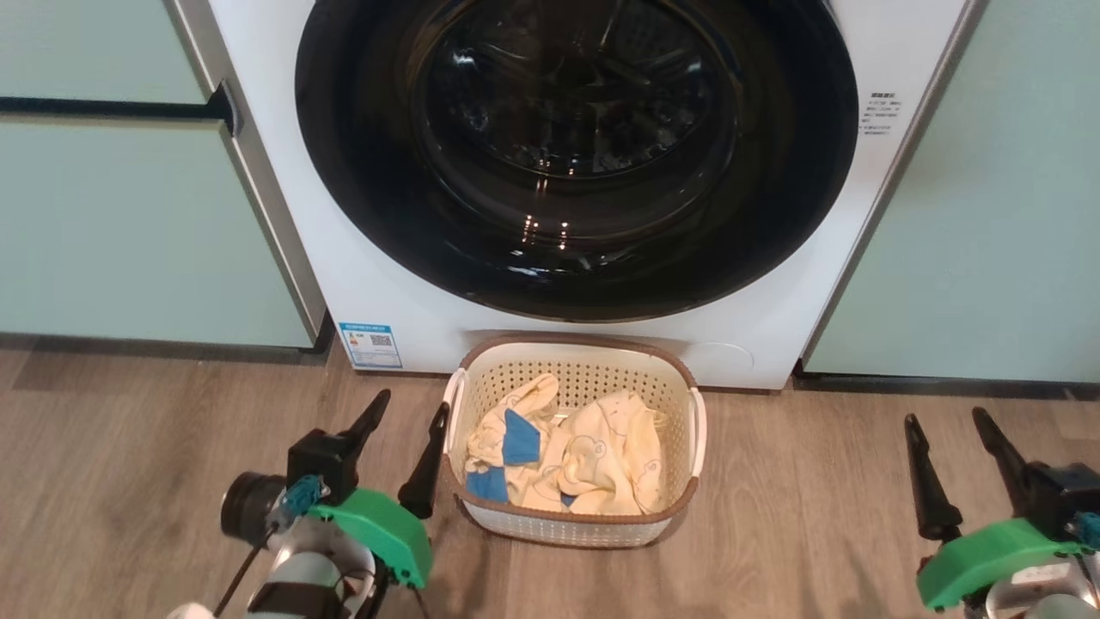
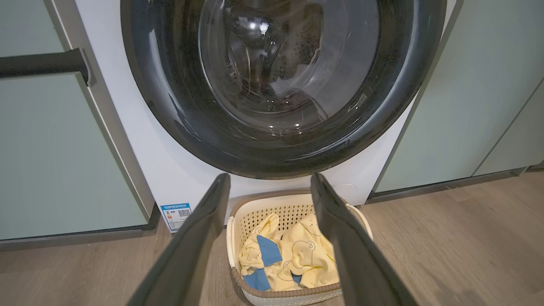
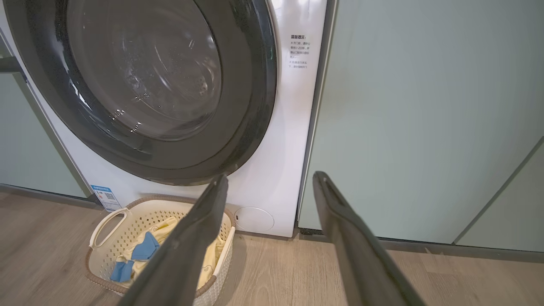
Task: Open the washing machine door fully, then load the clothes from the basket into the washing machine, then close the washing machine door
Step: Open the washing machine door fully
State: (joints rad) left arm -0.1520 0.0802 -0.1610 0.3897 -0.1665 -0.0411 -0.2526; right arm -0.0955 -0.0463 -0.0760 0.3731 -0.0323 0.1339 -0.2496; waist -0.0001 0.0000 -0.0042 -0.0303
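The white washing machine point(image 1: 404, 292) stands straight ahead, its round black glass door point(image 1: 576, 155) flush with the front. On the floor before it sits the cream basket point(image 1: 571, 526) holding pale yellow clothes point(image 1: 593, 456) with blue patches. My left gripper point(image 1: 411, 411) hovers just left of the basket, open and empty. My right gripper point(image 1: 950, 421) is open and empty well to the basket's right. In the left wrist view the door point(image 2: 280, 85) fills the top and the basket point(image 2: 297, 293) with the clothes point(image 2: 297, 255) lies between the fingers. The right wrist view shows the door point(image 3: 144, 85) and basket point(image 3: 106, 221) to its left.
Pale green cabinets point(image 1: 112, 223) flank the machine on the left and on the right point(image 1: 997, 215). A dark handle bar point(image 1: 112, 107) runs across the left cabinet. A blue sticker point(image 1: 370, 345) is low on the machine's front. Wooden floor point(image 1: 799, 516) lies around the basket.
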